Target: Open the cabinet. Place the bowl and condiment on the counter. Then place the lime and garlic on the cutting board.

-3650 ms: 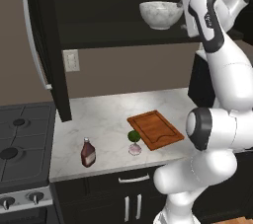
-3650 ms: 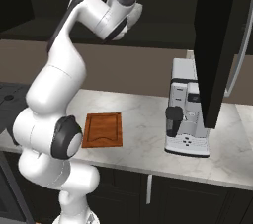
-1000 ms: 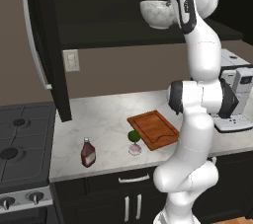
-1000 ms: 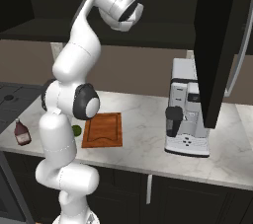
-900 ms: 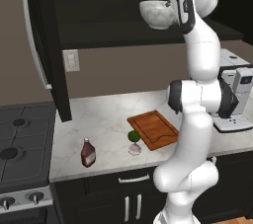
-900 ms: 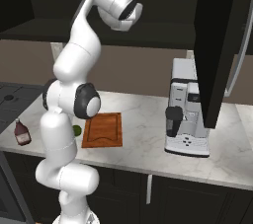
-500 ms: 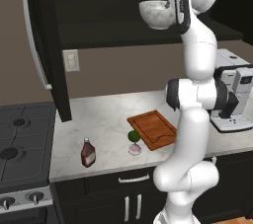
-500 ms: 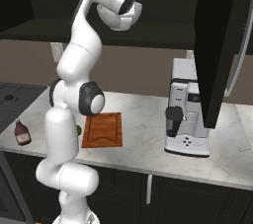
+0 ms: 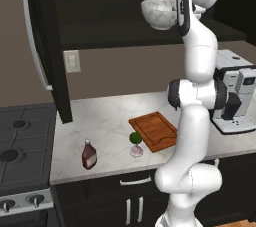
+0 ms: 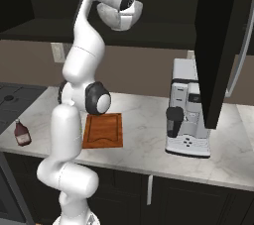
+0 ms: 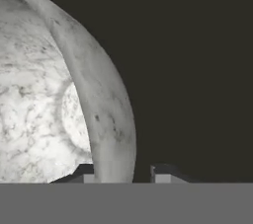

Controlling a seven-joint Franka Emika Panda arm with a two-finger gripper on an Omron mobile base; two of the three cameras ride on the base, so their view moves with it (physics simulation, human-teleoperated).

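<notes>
2 base views flank the counter [image 9: 107, 121] (hand view close).

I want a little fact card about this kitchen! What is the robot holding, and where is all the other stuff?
gripper: up at the open cabinet, a fingertip on each side of the bowl's rim
bowl: white and marbled, up by the cabinet shelf, not on the counter yet
condiment: red bottle standing on the counter
lime: on the counter, just left of the cutting board
garlic: on the counter, right in front of the lime
coffee machine: on the counter, right of the board
</notes>
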